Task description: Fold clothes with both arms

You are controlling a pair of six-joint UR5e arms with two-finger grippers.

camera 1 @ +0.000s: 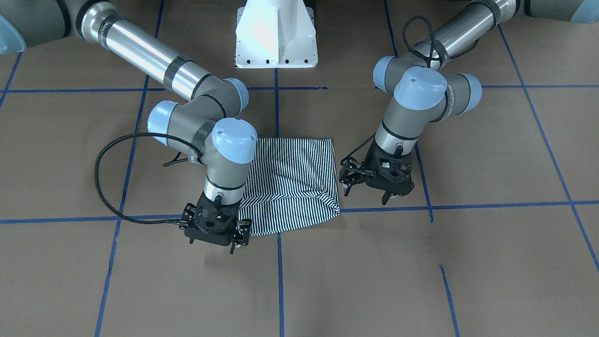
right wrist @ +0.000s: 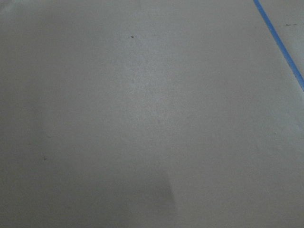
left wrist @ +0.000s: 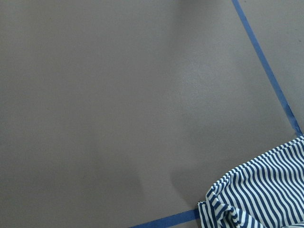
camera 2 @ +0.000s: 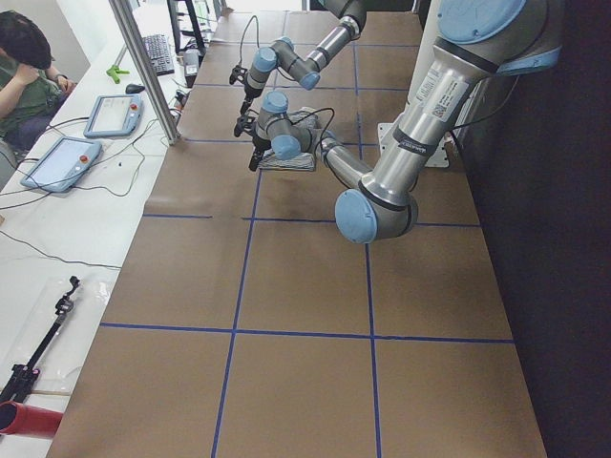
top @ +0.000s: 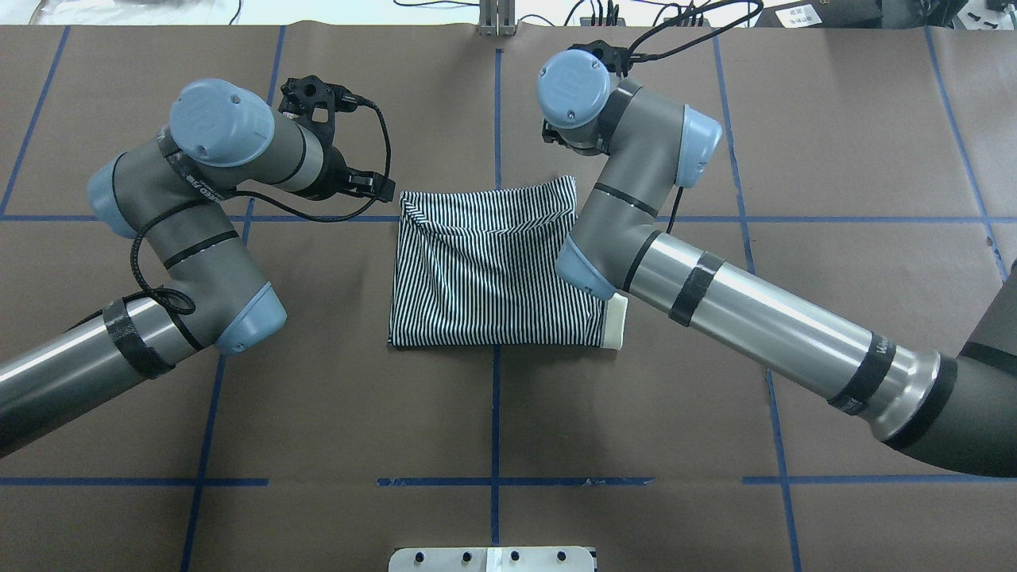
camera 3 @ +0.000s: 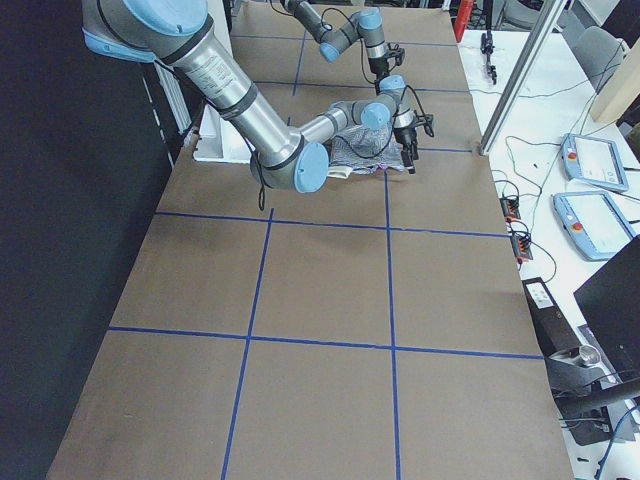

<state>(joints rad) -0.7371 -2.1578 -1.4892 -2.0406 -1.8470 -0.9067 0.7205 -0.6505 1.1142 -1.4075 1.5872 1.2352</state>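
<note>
The striped polo shirt (camera 1: 290, 182) lies folded into a rough rectangle on the brown table, also in the overhead view (top: 493, 270). Its cream collar (top: 616, 322) pokes out at the near right corner. My left gripper (camera 1: 365, 195) (top: 318, 103) hovers just beside the shirt's left edge, fingers apart and empty. It shows in the overhead view too. My right gripper (camera 1: 211, 245) hovers over the table at the shirt's far right corner, fingers apart and empty. In the overhead view (top: 594, 54) it is mostly hidden by its wrist. The left wrist view shows one shirt corner (left wrist: 256, 199).
The white pedestal base (camera 1: 276, 37) stands at the robot's side of the table. Blue tape lines (camera 1: 280, 281) grid the brown table. An operator (camera 2: 24, 76) and tablets (camera 2: 62, 162) are at a side desk beyond a metal post (camera 2: 143, 67).
</note>
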